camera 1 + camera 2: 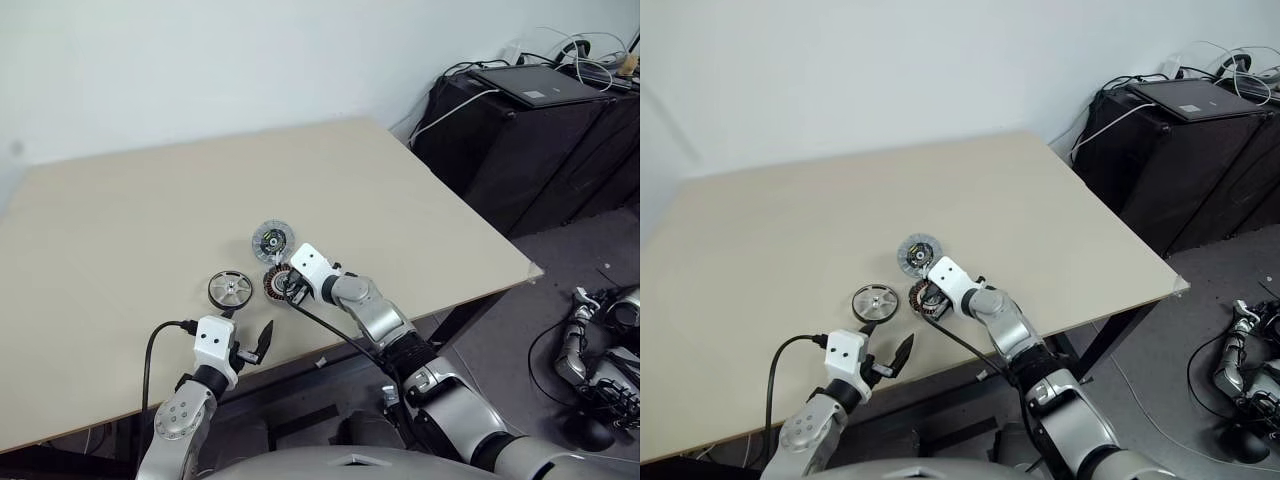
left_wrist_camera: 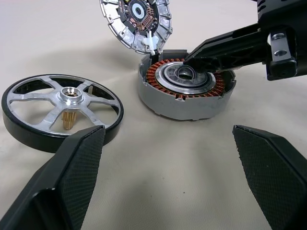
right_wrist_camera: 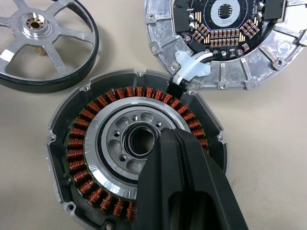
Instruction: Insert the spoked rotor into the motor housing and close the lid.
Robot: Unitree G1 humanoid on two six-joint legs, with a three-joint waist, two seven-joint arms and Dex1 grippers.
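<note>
One spoked rotor (image 2: 62, 111), one motor housing (image 2: 184, 88), one lid (image 2: 136, 21).

We see a pale wooden table (image 1: 150, 220) against a plain white wall (image 1: 200, 60). To the far right stands a black cabinet (image 1: 530, 150) with a laptop (image 1: 530, 85) and tangled cables (image 1: 585, 50) on top. The floor (image 1: 520, 330) is dark grey.

Silver-grey jointed arms end in white wrist blocks, black cables and a black textured-fingered claw (image 1: 252, 345).
</note>
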